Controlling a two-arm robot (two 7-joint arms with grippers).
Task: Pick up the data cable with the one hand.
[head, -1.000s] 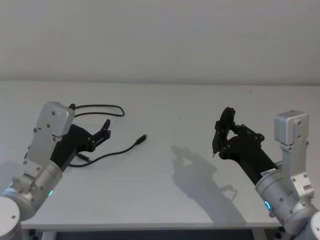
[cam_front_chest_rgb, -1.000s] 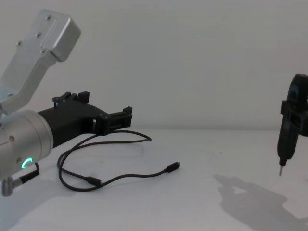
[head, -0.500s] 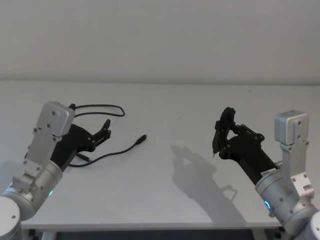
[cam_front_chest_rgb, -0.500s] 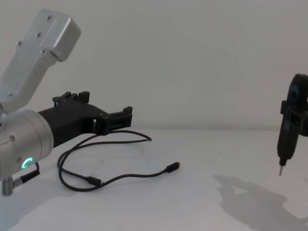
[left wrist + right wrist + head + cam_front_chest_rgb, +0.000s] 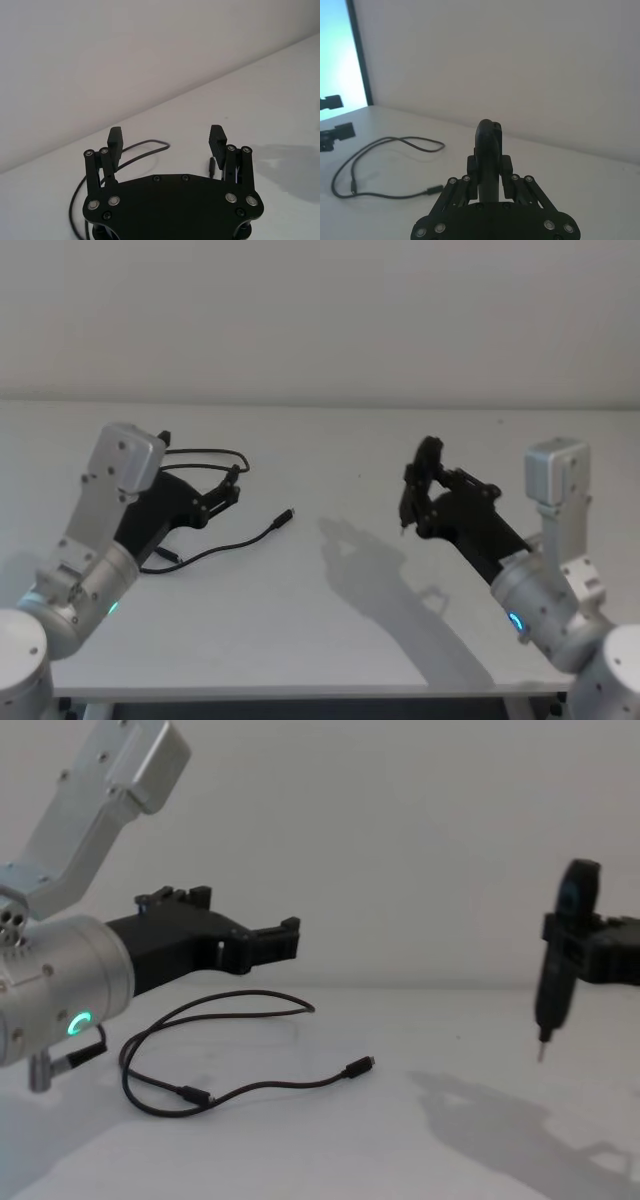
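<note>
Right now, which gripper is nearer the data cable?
Left. The left gripper hovers open just above the data cable's far loop, not touching it. The right gripper, shut on a needle-tipped tool, hangs well off to the cable's right.

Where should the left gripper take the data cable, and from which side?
Probably the far arc of the data cable, nearest the open left gripper. Come straight down, jaws straddling the cord: it lies flat on the table, leaving no way in from the side.
</note>
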